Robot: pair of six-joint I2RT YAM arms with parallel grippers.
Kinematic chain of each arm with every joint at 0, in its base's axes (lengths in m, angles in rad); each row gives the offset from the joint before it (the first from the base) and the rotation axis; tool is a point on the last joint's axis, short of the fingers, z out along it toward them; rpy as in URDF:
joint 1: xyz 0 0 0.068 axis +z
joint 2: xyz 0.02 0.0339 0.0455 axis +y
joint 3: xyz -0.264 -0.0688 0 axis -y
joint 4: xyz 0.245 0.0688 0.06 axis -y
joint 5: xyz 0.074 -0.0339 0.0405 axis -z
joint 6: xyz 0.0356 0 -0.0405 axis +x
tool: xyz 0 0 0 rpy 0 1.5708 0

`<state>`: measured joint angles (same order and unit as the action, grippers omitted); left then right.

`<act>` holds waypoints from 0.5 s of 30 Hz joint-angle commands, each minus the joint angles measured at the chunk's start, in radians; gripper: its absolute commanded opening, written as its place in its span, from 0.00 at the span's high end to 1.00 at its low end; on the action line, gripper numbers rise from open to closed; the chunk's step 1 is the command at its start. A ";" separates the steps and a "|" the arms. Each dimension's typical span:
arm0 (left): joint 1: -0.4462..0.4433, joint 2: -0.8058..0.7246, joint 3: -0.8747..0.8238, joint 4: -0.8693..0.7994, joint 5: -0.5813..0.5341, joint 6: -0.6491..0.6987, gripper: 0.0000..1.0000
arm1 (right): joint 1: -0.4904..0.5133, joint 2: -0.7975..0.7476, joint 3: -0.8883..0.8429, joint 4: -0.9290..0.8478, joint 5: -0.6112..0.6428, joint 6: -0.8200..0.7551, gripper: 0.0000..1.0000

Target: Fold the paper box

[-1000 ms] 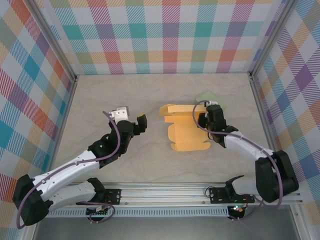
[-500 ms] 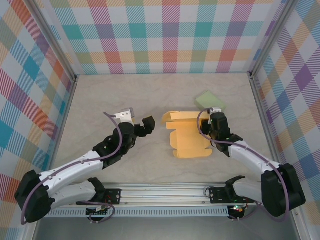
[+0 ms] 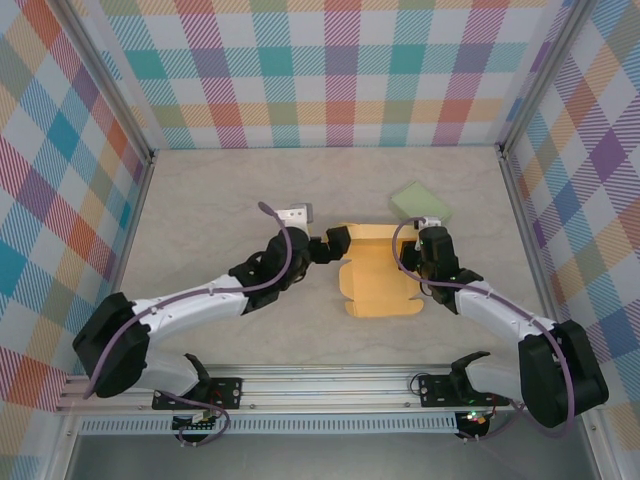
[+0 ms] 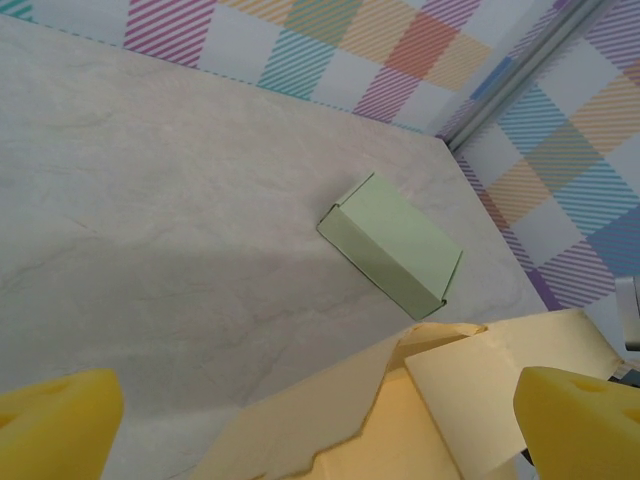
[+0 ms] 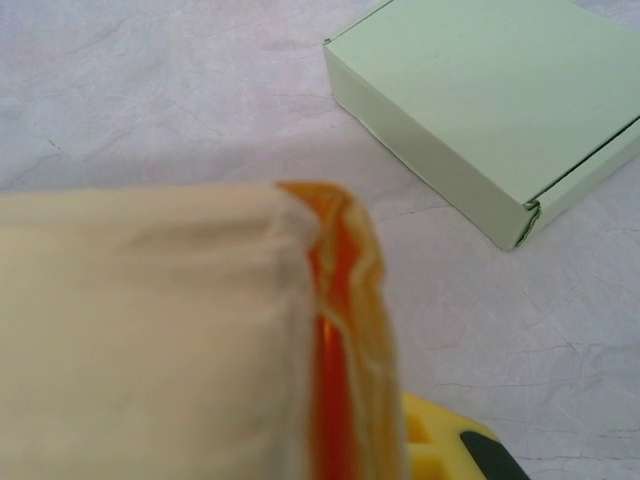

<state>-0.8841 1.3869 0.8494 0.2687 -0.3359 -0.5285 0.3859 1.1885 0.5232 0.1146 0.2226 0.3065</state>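
The paper box [image 3: 378,276] is a flat yellow cardboard blank lying mid-table, its flaps partly raised. My right gripper [image 3: 427,257] is shut on its right edge; in the right wrist view the pinched layers of the paper box [image 5: 160,340] stand edge-on in my right gripper [image 5: 350,425], with one yellow finger [image 5: 440,452] showing beside them. My left gripper [image 3: 338,244] is open at the box's far left corner. In the left wrist view my left gripper [image 4: 320,430] spreads its yellow fingertips [image 4: 55,425] wide over the paper box [image 4: 420,420], with nothing clamped between them.
A folded green box [image 3: 420,203] lies behind the yellow one, near the right gripper; it is also seen as the green box [image 4: 392,243] and the green box [image 5: 490,110]. Plaid walls close the table on three sides. A metal rail [image 3: 330,385] runs along the near edge.
The left arm has swung right until its open gripper reaches the box's far left corner. The right gripper pulled the box slightly nearer, uncovering the green box behind it, and has since held still.
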 commanded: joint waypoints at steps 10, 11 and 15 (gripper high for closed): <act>-0.049 0.110 0.034 -0.020 -0.093 0.019 0.16 | -0.001 -0.038 -0.029 0.053 -0.029 0.011 1.00; -0.050 0.125 0.041 -0.020 -0.095 0.019 0.16 | -0.003 -0.037 -0.031 0.059 -0.033 0.009 1.00; -0.053 0.186 0.079 0.010 -0.087 0.030 0.14 | -0.002 -0.028 -0.035 0.074 -0.060 0.008 1.00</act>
<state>-0.9226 1.5391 0.8867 0.2623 -0.4118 -0.5083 0.3859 1.1694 0.4995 0.1387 0.1993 0.3061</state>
